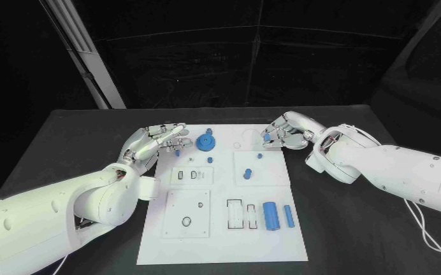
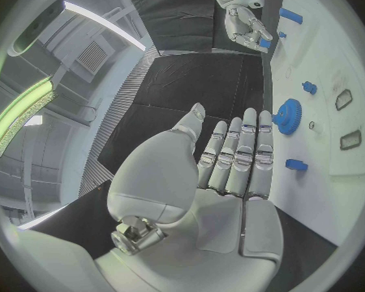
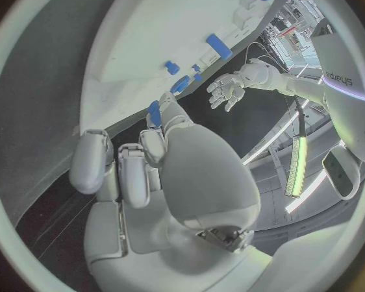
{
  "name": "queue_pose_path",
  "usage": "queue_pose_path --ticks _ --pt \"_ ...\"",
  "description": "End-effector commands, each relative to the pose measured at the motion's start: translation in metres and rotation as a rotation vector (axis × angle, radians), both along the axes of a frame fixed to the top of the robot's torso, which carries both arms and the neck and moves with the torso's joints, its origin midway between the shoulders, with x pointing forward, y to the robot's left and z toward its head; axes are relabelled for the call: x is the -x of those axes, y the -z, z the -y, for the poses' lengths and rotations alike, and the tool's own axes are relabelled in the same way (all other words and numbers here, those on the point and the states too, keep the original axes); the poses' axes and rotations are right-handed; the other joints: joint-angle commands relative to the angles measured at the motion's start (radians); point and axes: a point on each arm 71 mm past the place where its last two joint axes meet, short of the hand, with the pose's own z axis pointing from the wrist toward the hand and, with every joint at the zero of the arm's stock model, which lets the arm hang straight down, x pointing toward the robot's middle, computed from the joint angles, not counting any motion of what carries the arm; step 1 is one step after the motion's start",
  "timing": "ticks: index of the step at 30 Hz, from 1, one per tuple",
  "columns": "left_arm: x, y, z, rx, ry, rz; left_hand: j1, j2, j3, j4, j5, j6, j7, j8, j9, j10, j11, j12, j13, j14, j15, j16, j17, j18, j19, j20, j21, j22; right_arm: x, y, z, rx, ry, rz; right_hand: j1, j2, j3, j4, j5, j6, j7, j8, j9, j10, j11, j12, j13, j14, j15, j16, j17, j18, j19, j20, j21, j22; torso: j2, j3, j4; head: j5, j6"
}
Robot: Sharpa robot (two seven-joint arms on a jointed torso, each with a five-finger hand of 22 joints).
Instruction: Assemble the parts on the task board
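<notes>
The white task board lies in the middle of the black table. Near its far edge lies a blue gear. My left hand hovers at the board's far left corner with its fingers straight and nothing in it. A small blue part lies just beside its fingertips. My right hand is over the board's far right corner with its fingers curled. It pinches a small blue part between thumb and finger.
Two blue cylinders lie near the board's right edge, beside rectangular slots. A short blue piece and two small pegs are mid-board. A square plate with a hole is at the near left.
</notes>
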Motion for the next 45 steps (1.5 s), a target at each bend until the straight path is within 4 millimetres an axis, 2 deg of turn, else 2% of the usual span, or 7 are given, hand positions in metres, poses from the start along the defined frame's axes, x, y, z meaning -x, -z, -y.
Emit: queue_pose_path --ticks 1,9,17,25,33,41,45 --pt "0.000 -0.004 0.000 0.001 0.002 0.018 0.009 0.002 0.001 -0.006 0.003 -0.002 0.021 -0.002 0.000 0.000 -0.003 -0.001 0.000 -0.001 -0.001 -0.006 -0.002 0.013 0.007 -0.001 -0.005 0.000 0.002 -0.008 -0.008 -0.006 0.026 0.008 0.014 0.020 0.009 -0.004 0.001 0.012 -0.005 0.009 0.002 -0.003 -0.008 -0.015 -0.037 0.076 -0.010 0.002 0.134 0.000 0.000 -0.008 0.001 -0.002 -0.009 -0.0042 0.0018 0.003 -0.005" --pt "-0.005 -0.008 -0.005 -0.004 -0.007 0.026 0.009 0.002 0.002 -0.007 0.003 -0.002 0.021 -0.002 0.000 0.001 -0.003 -0.001 0.000 -0.001 -0.001 -0.007 -0.002 0.013 0.008 -0.001 -0.005 0.000 0.007 -0.015 -0.046 0.010 0.005 0.005 0.016 0.021 0.016 -0.007 0.002 0.016 -0.007 0.010 0.002 -0.010 -0.010 -0.033 -0.051 0.076 -0.011 -0.001 0.131 0.001 -0.002 -0.009 -0.002 -0.007 -0.032 -0.0116 0.0026 0.015 -0.026" --pt "-0.018 -0.010 -0.016 0.005 -0.049 0.021 0.009 0.002 0.002 -0.007 0.003 -0.002 0.021 -0.001 0.000 0.001 -0.003 -0.001 0.000 -0.001 -0.001 -0.007 -0.002 0.013 0.008 -0.001 -0.005 0.000 0.002 -0.008 -0.104 0.065 -0.029 -0.039 0.013 0.021 0.019 -0.009 0.002 0.020 -0.008 0.011 0.003 -0.007 -0.011 -0.031 -0.050 0.075 -0.012 -0.002 0.130 0.002 -0.006 -0.011 -0.006 -0.014 -0.063 -0.0234 0.0019 0.033 -0.048" --pt "-0.027 -0.010 -0.017 0.008 -0.063 0.022 0.009 0.002 0.003 -0.008 0.003 -0.001 0.021 -0.001 0.000 0.001 -0.003 0.000 0.000 -0.001 -0.001 -0.007 -0.002 0.013 0.008 -0.001 -0.006 0.000 -0.001 0.006 -0.145 0.113 -0.051 -0.050 0.009 0.022 0.022 -0.008 0.003 0.023 -0.010 0.013 0.003 -0.005 -0.012 -0.032 -0.051 0.075 -0.013 -0.003 0.128 0.003 -0.006 -0.012 -0.007 -0.016 -0.090 -0.0292 0.0042 0.054 -0.066" --pt "-0.035 -0.008 -0.018 0.001 -0.073 0.021 0.008 0.002 0.003 -0.008 0.003 -0.001 0.021 -0.001 0.000 0.002 -0.003 0.000 0.000 -0.001 -0.001 -0.007 -0.002 0.013 0.008 -0.001 -0.006 0.000 0.006 0.032 -0.173 0.149 -0.077 -0.086 0.006 0.021 0.022 -0.008 0.003 0.022 -0.009 0.012 0.002 -0.008 -0.012 -0.039 -0.056 0.075 -0.014 -0.003 0.129 0.003 -0.006 -0.012 -0.007 -0.015 -0.107 -0.0308 0.0100 0.069 -0.084" --pt "-0.041 -0.007 -0.019 -0.005 -0.077 0.018 0.008 0.002 0.003 -0.008 0.003 -0.001 0.021 -0.001 0.000 0.002 -0.003 0.000 0.000 -0.001 -0.001 -0.008 -0.002 0.013 0.008 -0.001 -0.006 0.000 0.020 0.053 -0.193 0.144 -0.098 -0.109 0.003 0.021 0.024 -0.008 0.004 0.019 -0.009 0.010 0.002 -0.009 -0.012 -0.042 -0.059 0.075 -0.014 -0.004 0.127 0.003 -0.006 -0.012 -0.007 -0.015 -0.115 -0.0255 0.0101 0.091 -0.104" --pt "-0.041 -0.007 -0.018 -0.004 -0.074 0.017 0.008 0.002 0.003 -0.008 0.003 -0.001 0.021 -0.001 0.000 0.002 -0.003 0.000 0.000 -0.001 -0.001 -0.008 -0.002 0.013 0.008 -0.001 -0.006 0.000 0.023 0.057 -0.198 0.145 -0.104 -0.099 0.001 0.020 0.024 -0.008 0.005 0.017 -0.008 0.009 0.001 -0.009 -0.012 -0.043 -0.059 0.075 -0.014 -0.004 0.128 0.002 -0.006 -0.012 -0.007 -0.015 -0.110 -0.0242 0.0091 0.098 -0.106"
